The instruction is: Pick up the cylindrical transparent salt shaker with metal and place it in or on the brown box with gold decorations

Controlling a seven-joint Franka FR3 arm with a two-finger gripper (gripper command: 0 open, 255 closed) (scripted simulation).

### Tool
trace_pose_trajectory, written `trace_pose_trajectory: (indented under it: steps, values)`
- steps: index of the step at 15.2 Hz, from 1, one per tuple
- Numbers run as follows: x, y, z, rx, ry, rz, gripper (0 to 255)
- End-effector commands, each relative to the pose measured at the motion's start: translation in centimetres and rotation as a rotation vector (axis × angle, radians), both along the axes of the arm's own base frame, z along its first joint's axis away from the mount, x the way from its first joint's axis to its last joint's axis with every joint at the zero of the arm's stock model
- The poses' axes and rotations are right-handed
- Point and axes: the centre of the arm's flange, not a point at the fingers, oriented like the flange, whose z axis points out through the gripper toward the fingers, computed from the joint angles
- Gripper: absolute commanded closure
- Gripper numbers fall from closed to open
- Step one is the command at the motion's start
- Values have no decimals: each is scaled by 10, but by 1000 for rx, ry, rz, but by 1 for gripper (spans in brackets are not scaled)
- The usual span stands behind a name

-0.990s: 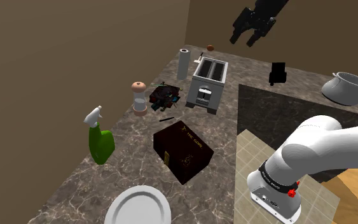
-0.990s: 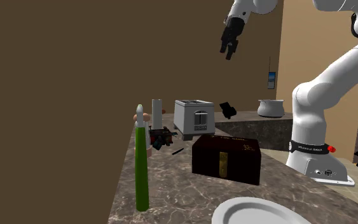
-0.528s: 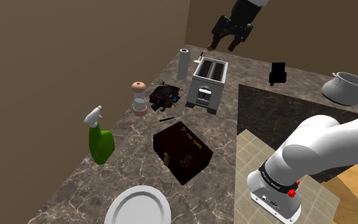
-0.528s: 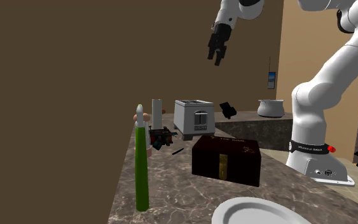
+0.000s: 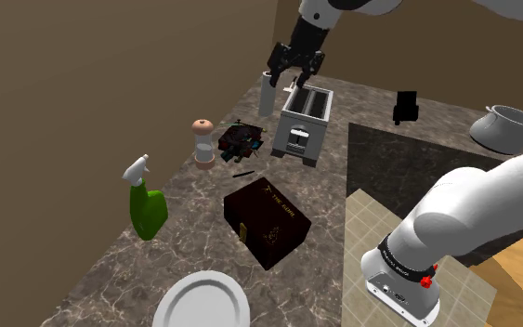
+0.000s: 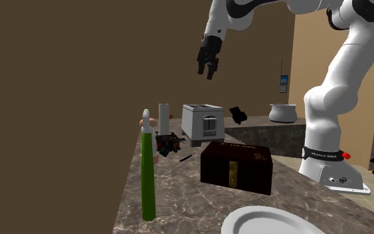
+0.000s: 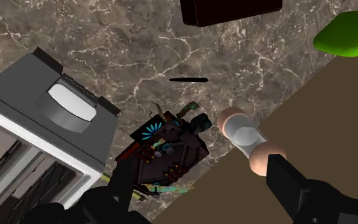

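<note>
The salt shaker (image 5: 204, 141) is a clear cylinder with pinkish metal caps. It stands near the wall on the marble counter, beside a dark gadget (image 5: 241, 139). It also appears in the wrist view (image 7: 243, 136), just ahead of one finger (image 7: 291, 185). The dark brown box (image 5: 268, 221) with a gold clasp lies shut nearer the stand, also seen at the front (image 6: 236, 166). My gripper (image 5: 290, 80) hangs open and empty, high over the toaster's far end (image 6: 206, 69). In the wrist view my gripper (image 7: 203, 191) frames the gadget (image 7: 168, 153).
A silver toaster (image 5: 304, 121) stands below the gripper, with a tall grey cylinder (image 5: 267, 93) beside it. A green spray bottle (image 5: 146, 206) and a white plate (image 5: 202, 303) sit toward the front. A pot (image 5: 507, 126) and a black object (image 5: 405, 106) stand at the shoulder view's right. A brown wall runs close behind the shaker.
The gripper has swung to the shoulder view's left and come down, from high right of the toaster to over its far end. It stays open. Nothing on the counter has moved.
</note>
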Motion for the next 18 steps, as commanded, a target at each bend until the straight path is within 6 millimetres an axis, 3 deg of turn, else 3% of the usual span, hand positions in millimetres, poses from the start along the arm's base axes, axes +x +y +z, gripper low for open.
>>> trace_pose_trajectory:
  steps: [1, 18]
  values:
    - [21, 16, -13, 2, 13, 5, 0]
    - [173, 144, -136, 12, 129, 49, 0]
